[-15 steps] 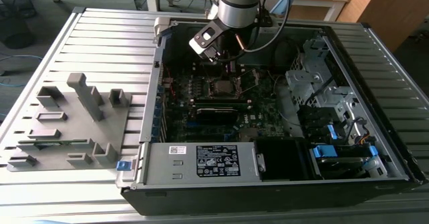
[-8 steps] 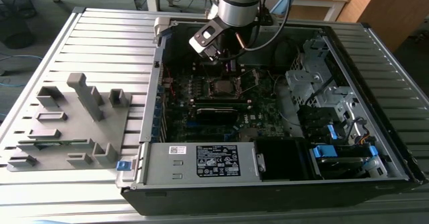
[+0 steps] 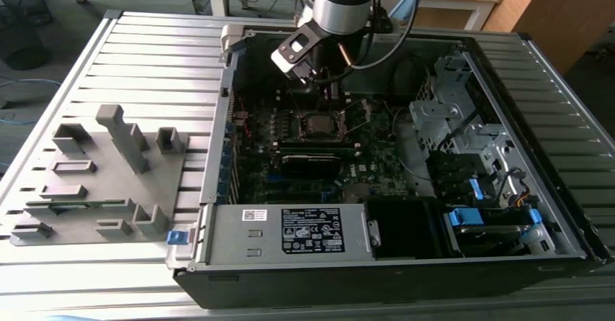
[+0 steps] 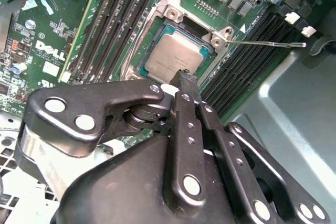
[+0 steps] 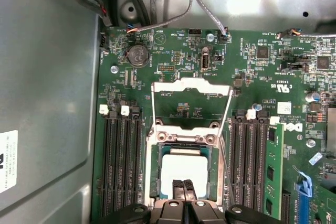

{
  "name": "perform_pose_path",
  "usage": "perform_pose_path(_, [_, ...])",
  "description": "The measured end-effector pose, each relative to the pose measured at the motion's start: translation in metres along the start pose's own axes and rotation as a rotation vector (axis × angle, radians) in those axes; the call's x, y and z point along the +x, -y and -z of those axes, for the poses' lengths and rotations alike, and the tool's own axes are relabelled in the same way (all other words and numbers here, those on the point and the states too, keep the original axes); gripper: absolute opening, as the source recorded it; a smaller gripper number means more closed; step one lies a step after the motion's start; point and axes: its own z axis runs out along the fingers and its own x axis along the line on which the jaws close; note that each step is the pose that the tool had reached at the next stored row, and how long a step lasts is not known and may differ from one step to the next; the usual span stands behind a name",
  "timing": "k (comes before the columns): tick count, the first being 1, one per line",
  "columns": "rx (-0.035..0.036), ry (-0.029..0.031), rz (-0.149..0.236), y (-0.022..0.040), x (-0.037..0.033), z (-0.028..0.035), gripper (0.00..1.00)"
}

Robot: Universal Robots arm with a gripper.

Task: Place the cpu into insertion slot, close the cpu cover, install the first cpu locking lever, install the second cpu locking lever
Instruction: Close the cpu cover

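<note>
I judge the cpu (image 5: pixel 184 169) to be light, stiff and thin. Its metal face looks smooth, so probably slippery, and the underside is fragile. I'd only take it by opposite edges, never press the middle hard.

The cpu cover (image 5: pixel 191 86) is thin sheet metal on a hinge, so it should be light and swing easily. Best contact is the free edge far from the hinge. Pushing a side rail could twist it.

The locking lever (image 4: pixel 268 43) is thin springy wire. I expect it to push back and slip off a rounded finger.

Looks:
- **Cpu:** dull silver-grey square with faint print.
- **Cover:** silver frame with a big square window and green board showing through it.

Position:
- The cpu sits flat inside the insertion slot (image 5: pixel 155 174), between the banks of black memory slots on the green board.
- The cover is swung open away from the socket. I can't tell how far it tilts.
- The lever sticks out free, not latched.

The gripper (image 5: pixel 184 183) has its fingers pinched together with nothing between them. In both wrist views the tips are right at the cpu's near edge (image 4: pixel 185 77). I can't tell whether they touch it or are just above. In the exterior view the arm hangs over the open case (image 3: pixel 317 91).
</note>
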Motion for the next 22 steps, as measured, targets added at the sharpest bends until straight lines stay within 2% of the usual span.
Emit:
perform_pose_path(19, [0.0000,0.0000,0.000,-0.0002,0.0005,0.0140,0.10])
perform_pose_path(22, [-0.0001,-0.0002,0.000,-0.0002,0.0005,0.0145,0.10])
